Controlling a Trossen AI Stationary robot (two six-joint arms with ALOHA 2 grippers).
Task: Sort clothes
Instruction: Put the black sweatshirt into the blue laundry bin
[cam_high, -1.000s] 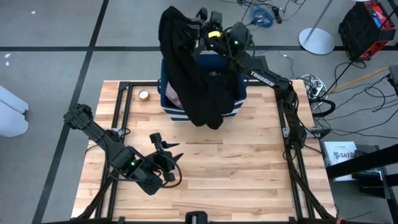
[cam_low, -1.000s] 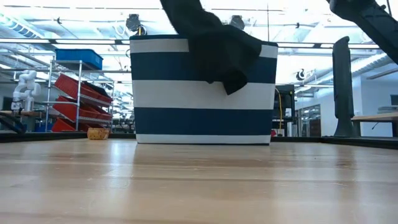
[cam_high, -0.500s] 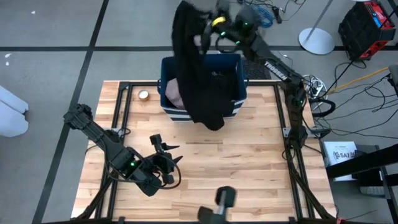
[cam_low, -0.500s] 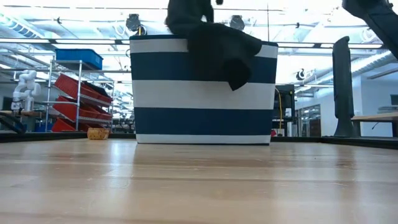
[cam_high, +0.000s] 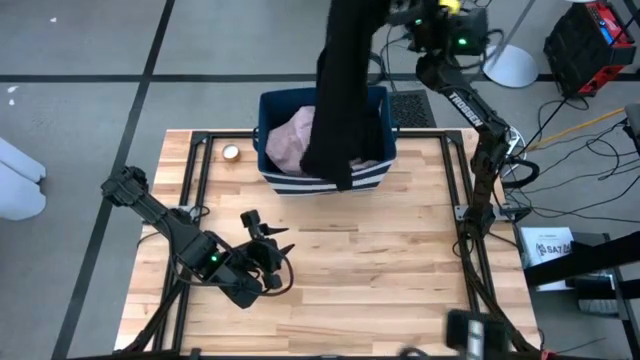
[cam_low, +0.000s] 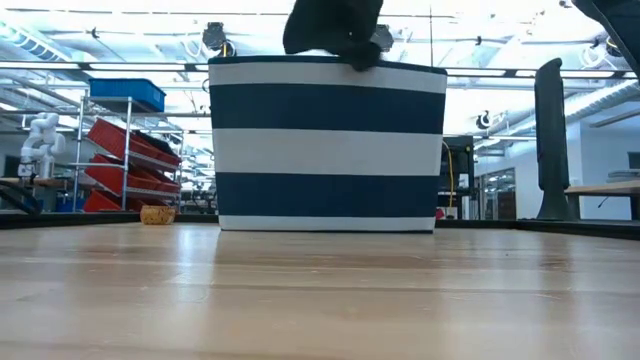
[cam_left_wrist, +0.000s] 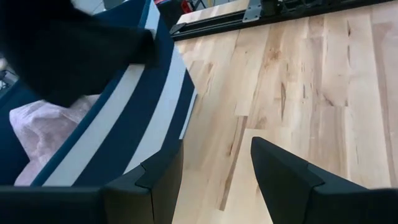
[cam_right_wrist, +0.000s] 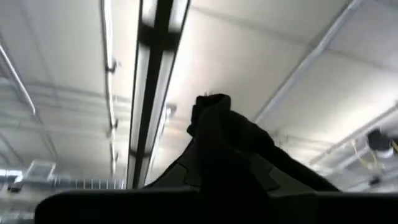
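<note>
A big black garment (cam_high: 340, 90) hangs in a long strip from my right gripper (cam_high: 392, 12), which is raised high above the far side of the dark blue, white-striped bin (cam_high: 372, 178). The gripper is shut on the garment. The garment's lower end (cam_low: 335, 30) is at the level of the bin's top rim. A pale pink garment (cam_high: 292, 140) lies inside the bin and also shows in the left wrist view (cam_left_wrist: 37, 140). My left gripper (cam_high: 270, 238) is open and empty, well above the table's near left part, pointing right, across the bare table in front of the bin. My right gripper pinches a bunched fold of the black garment (cam_right_wrist: 227, 140) between its two fingers, with a lump of cloth sticking out past the fingertips. The fingers point upward, toward the ceiling. The rest of the garment hangs straight below the gripper, over the bin.
A small round object (cam_high: 231, 152) sits on the table left of the bin. Bare wooden tabletop (cam_high: 380, 270) lies between the bin and the near edge. Black frame rails (cam_high: 195, 170) run along the table's left and right sides.
My right gripper has risen and moved toward the table's right and far side with the black garment. The garment was draped over the bin's near wall. It is now drawn up into a narrow hanging strip with its lower end at the rim, which uncovers the pink garment.
</note>
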